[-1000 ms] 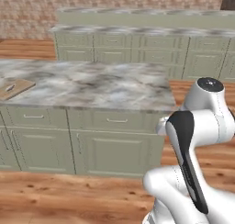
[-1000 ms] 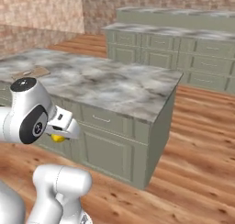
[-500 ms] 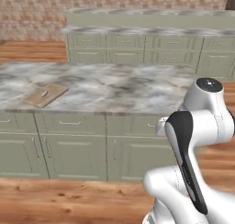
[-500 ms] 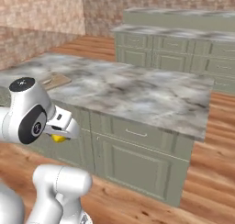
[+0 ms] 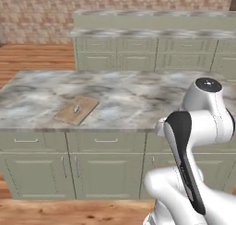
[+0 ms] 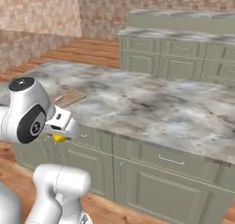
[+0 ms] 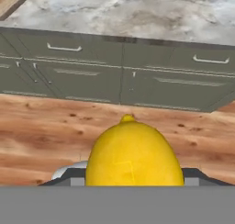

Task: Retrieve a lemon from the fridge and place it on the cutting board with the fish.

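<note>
Clearly the fingers (image 7: 133,184) are clamped on the lemon (image 7: 133,156), which sits between them in the hand view, with wooden floor (image 7: 41,126) and the desk's (image 5: 138,97) drawer fronts beyond it. Seen from the right base camera, the lemon (image 6: 58,137) peeks out yellow under the wrist. Ahead of the fingers, well apart, the cutting board (image 5: 77,110) lies on the desk with the fish (image 5: 77,108) on it.
</note>
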Controlling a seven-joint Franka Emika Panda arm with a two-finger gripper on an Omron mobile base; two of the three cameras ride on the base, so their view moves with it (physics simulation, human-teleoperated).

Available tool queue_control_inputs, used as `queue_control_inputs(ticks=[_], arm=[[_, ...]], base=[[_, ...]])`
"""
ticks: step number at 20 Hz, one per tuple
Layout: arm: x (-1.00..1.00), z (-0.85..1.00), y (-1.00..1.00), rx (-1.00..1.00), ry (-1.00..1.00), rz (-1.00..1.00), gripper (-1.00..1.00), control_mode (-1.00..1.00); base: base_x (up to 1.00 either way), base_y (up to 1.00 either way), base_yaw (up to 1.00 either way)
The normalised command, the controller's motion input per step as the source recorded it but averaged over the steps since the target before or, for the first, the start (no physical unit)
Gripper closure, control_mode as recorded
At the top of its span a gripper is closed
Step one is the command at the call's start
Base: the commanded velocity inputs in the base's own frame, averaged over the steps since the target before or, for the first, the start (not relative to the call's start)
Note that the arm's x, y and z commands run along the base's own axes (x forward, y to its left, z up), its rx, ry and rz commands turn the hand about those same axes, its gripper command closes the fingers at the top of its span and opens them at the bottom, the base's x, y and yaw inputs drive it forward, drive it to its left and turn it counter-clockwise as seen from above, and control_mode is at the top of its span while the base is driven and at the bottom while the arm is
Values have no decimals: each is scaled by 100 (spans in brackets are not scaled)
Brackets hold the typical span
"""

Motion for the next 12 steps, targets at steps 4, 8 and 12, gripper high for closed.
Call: queue_control_inputs(ticks=[4, 8, 12], arm=[[0, 0, 0, 0, 0, 0, 100, 100], [0, 0, 0, 0, 0, 0, 100, 100], [0, 0, 0, 0, 0, 0, 100, 100]], base=[[61, 52, -21], [31, 63, -35], [16, 76, -39]])
